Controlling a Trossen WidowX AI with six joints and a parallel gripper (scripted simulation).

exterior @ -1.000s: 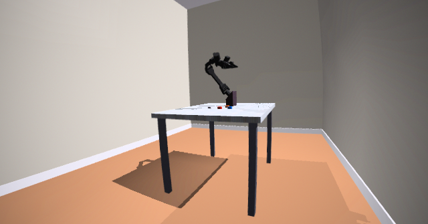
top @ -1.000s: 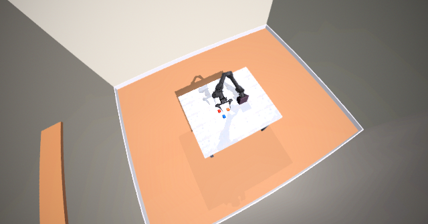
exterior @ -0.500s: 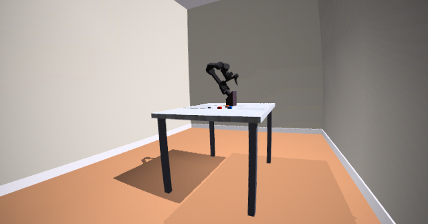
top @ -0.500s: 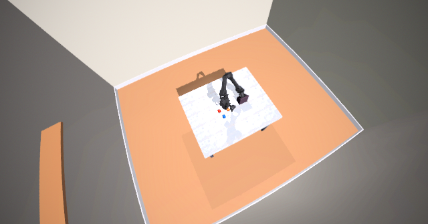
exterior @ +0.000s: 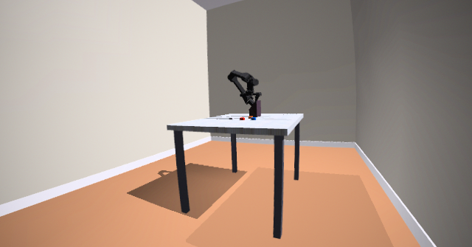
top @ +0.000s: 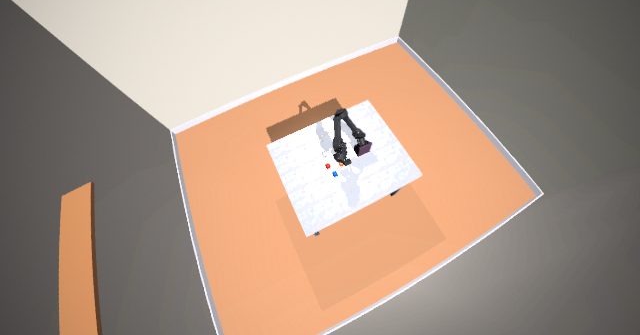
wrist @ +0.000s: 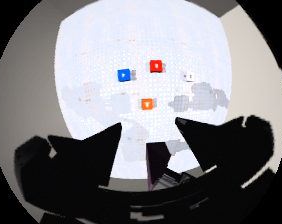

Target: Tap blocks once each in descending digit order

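Observation:
An orange block (wrist: pixel 147 104) (top: pixel 341 164), a red block (wrist: pixel 156 66) (top: pixel 327 166) (exterior: pixel 242 119), a blue block (wrist: pixel 123 75) (top: pixel 335 174) (exterior: pixel 254 119) and a white block (wrist: pixel 189 76) lie apart on the table. Their faces show small marks, too blurred to read as digits. My gripper (wrist: pixel 149 122) is open with nothing between its fingers. It is above the table, pointing down at the blocks. In the wrist view the orange block is nearest, just beyond the fingertips and between them; the red, blue and white blocks lie farther out.
The white table (top: pixel 305 195) (exterior: pixel 221 123) carries the arm's dark purple base box (top: pixel 363 148) (exterior: pixel 257 108), to the right of the blocks in the top view. The arm is folded over from its base towards the blocks, and its shadows fall on the table.

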